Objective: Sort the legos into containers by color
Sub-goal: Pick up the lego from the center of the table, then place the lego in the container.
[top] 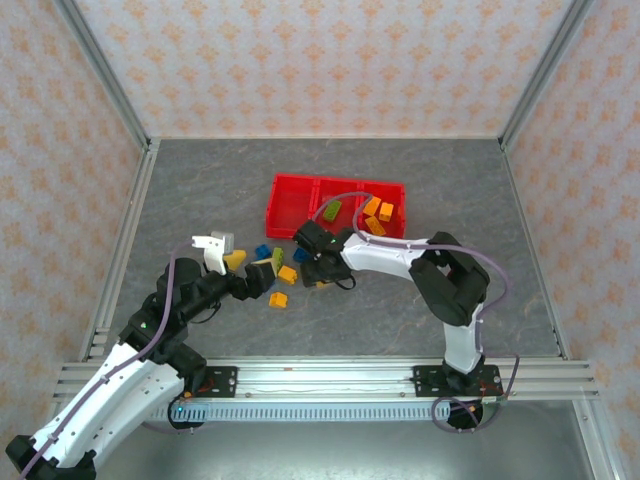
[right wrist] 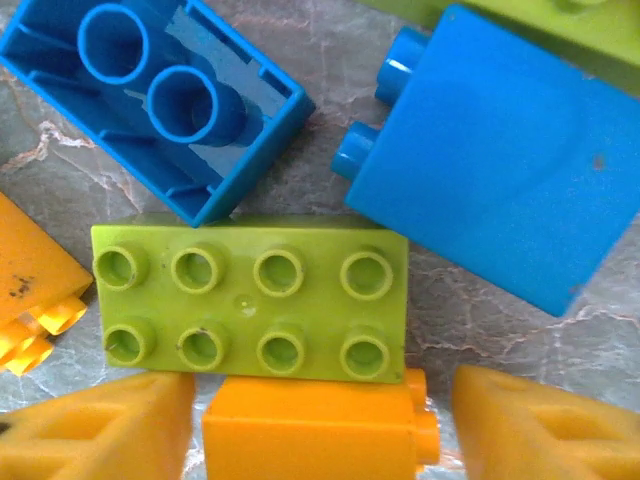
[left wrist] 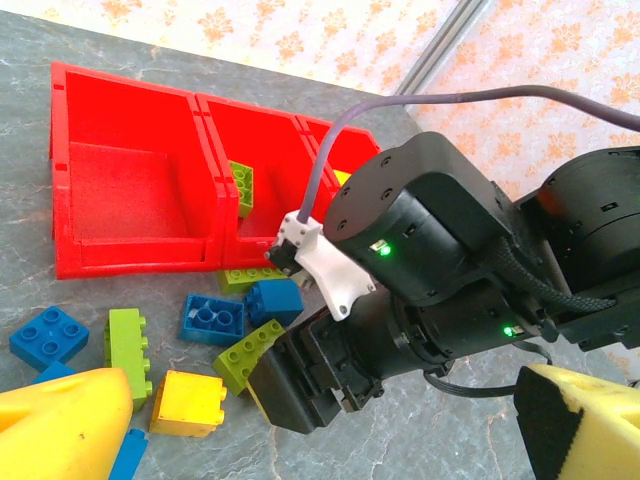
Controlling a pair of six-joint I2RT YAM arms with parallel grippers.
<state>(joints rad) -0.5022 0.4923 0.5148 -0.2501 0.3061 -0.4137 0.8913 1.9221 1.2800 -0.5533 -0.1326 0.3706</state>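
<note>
— Where is the right hand (right wrist: pixel 325 405)?

— Down on the grey marbled tabletop (top: pixel 400 320), in the loose pile of bricks just in front of the red plastic three-compartment tray (top: pixel 292 205). Its yellow fingers (right wrist: pixel 100 430) stand apart, one on each side of an orange-yellow studded plastic brick (right wrist: pixel 310 440). A sliver of tabletop shows between the brick's studs and one finger, so they are not clamped on it.

— What lies around that brick?

— A lime green eight-stud brick (right wrist: pixel 250 300) lies against it, studs up. Beyond that are a blue upside-down brick (right wrist: pixel 150 100) and a blue brick on its side (right wrist: pixel 490 160).

— And the left hand (top: pixel 220 250)?

— It is to the left of the pile, its fingers wide apart with nothing between them. Its wrist camera shows more loose pieces on the tabletop nearby: a flat blue four-stud brick (left wrist: pixel 48 335), a narrow lime green brick (left wrist: pixel 128 350) and a yellow square brick (left wrist: pixel 187 403).

— What is in the tray?

— A single lime green brick (top: pixel 331 210) lies in the middle compartment, and several orange-yellow bricks (top: pixel 378 213) lie in the right one.
</note>
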